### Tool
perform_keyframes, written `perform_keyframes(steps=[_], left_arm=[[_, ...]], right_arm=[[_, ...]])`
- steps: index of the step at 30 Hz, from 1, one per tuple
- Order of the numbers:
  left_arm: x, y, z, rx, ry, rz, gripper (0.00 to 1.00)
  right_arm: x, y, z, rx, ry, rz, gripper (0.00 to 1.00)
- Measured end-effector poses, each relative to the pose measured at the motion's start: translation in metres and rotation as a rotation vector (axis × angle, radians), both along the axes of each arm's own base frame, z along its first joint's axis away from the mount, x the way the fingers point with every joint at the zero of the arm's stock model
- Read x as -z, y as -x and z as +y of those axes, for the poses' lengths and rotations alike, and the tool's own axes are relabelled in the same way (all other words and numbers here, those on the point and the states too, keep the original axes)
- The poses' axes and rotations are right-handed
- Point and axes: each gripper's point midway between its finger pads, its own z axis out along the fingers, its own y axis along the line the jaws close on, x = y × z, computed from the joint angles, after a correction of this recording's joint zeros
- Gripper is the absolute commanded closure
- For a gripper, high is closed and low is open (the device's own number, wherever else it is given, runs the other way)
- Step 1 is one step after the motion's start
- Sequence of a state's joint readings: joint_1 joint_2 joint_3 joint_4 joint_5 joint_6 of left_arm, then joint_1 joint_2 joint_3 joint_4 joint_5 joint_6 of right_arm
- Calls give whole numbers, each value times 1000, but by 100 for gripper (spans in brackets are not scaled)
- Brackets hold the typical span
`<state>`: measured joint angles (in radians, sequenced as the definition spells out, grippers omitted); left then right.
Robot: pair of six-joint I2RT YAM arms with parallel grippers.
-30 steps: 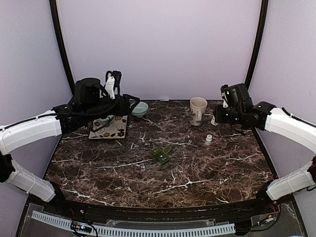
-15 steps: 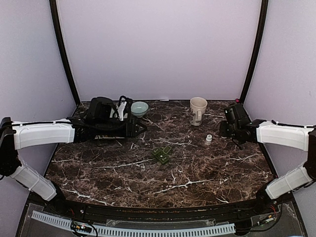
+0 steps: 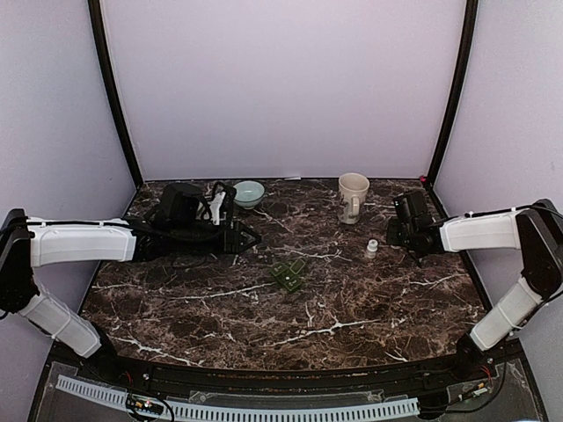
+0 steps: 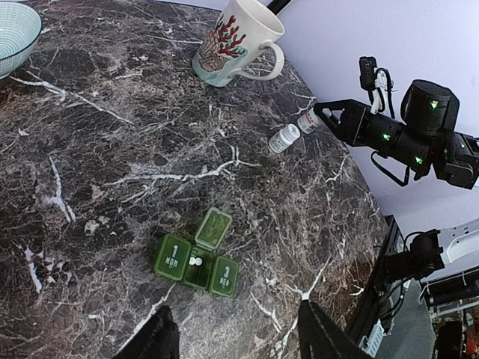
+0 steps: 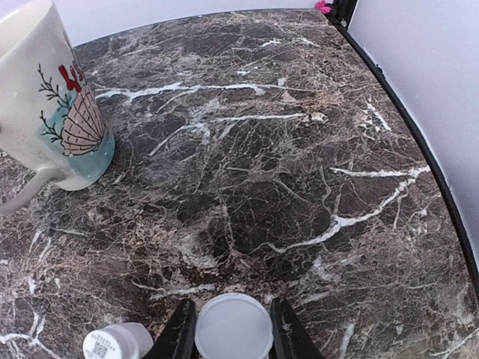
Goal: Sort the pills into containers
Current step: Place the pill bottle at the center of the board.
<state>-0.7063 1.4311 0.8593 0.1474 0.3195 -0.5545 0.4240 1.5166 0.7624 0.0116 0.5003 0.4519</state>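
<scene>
- We see a dark marbled counter [image 3: 369, 308] ringed by pale lilac walls [image 3: 281, 88].
- The right jaws are clamped on a white-capped bottle [image 5: 233, 327] near the counter's right edge.
- A second small white bottle [image 5: 116, 345] is just beside it; the cream mug [image 5: 52, 97] stands farther back.
- The left jaws hang apart, holding nothing, above the counter.
- Ahead of them, at mid-counter, sits the green pill box [image 4: 174, 258], middle lid flipped up, a white pill [image 4: 195, 261] inside.

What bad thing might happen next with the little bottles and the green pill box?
The right hand grips a white bottle right beside a second bottle; moving might knock that one over. The green pill box has one lid open with a white pill inside, so a bump from the left hand might spill it.
</scene>
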Motion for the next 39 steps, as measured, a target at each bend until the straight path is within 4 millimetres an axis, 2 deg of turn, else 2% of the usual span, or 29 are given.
perform_keyframes(steps=[6, 23, 30, 36, 37, 39], left_arm=[[3, -1, 0, -1, -4, 4, 43], [4, -2, 1, -11, -10, 1, 43], [4, -3, 1, -12, -11, 1, 43], [4, -3, 1, -11, -12, 1, 42], [4, -3, 1, -11, -12, 1, 43], [4, -3, 1, -11, -12, 0, 42]], right_arm=[[12, -3, 2, -4, 4, 17, 100], [29, -8, 13, -46, -23, 48, 99], [29, -8, 13, -46, -24, 49, 87], [31, -6, 13, -49, -22, 62, 87], [31, -6, 13, -49, -22, 62, 82], [31, -6, 13, -49, -23, 62, 78]])
